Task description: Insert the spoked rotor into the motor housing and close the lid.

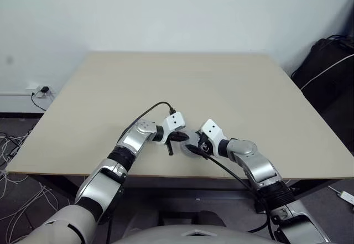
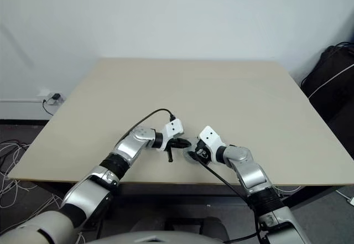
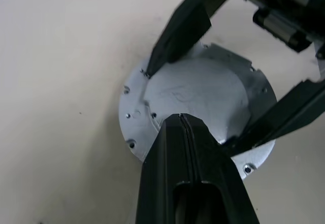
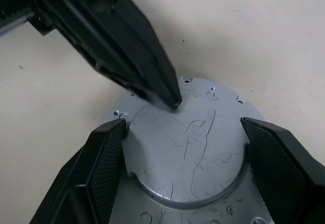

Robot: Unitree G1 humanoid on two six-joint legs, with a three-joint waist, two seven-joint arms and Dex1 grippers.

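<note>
The lid (image 4: pixel 193 148), a pale silver disc with its smooth raised centre up, sits on the motor housing near the table's front edge (image 1: pixel 191 150). My right gripper (image 4: pixel 184 127) straddles the raised centre, one black finger (image 4: pixel 104 158) against each side, shut on it. My left gripper (image 3: pixel 181 117) is shut, its joined fingertips resting on the top of the lid near the rim; the right wrist view shows it too (image 4: pixel 172 102). The spoked rotor is out of view.
The beige table (image 1: pixel 221 89) stretches wide and bare behind the grippers. Its front edge runs just below the lid. A black bag (image 1: pixel 332 67) stands on the floor to the right, and cables (image 1: pixel 11 144) lie on the floor to the left.
</note>
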